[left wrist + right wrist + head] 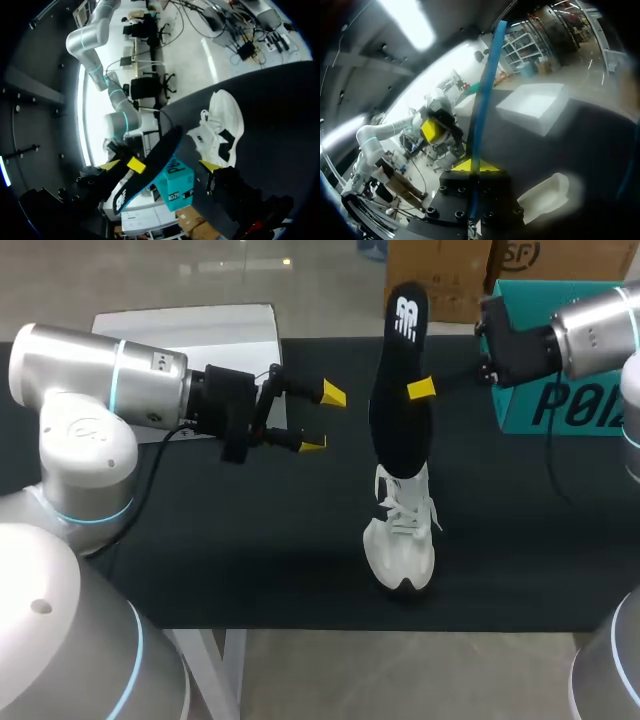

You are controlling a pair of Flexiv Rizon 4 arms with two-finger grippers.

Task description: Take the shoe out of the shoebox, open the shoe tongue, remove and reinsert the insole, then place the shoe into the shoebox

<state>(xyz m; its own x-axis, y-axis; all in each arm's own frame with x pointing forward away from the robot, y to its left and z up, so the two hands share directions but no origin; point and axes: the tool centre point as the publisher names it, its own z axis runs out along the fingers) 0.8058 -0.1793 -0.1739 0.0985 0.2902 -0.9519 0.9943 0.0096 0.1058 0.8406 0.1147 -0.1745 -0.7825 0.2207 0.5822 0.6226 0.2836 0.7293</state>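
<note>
Right gripper [415, 389] is closed on the black insole [400, 360] at about mid-length. One yellow tip shows on the face turned to the head camera and the other is hidden behind it. The right wrist view confirms the grip: the insole [487, 85] runs edge-on between both tips. The insole stands nearly upright, with its lower end at the mouth of the white shoe [402, 540]. The shoe rests on the black table [200, 550], toe toward the robot. Judgement: the upright hold keeps the insole in line with the shoe opening. Left gripper [323, 418] hangs above the table beside the insole, fingers spread wide and holding nothing. It is judged to be stationed to steady the shoe or receive the insole. The teal shoebox [570, 410] stands well apart at the far right, behind the right arm, and judged clear of the work until the shoe goes back. Not determinable: whether the insole's lower end is inside the shoe or merely above it, whether it is coming out or going in, and how far the tongue is open. The shoebox interior is cut off and partly masked by the right arm.
</note>
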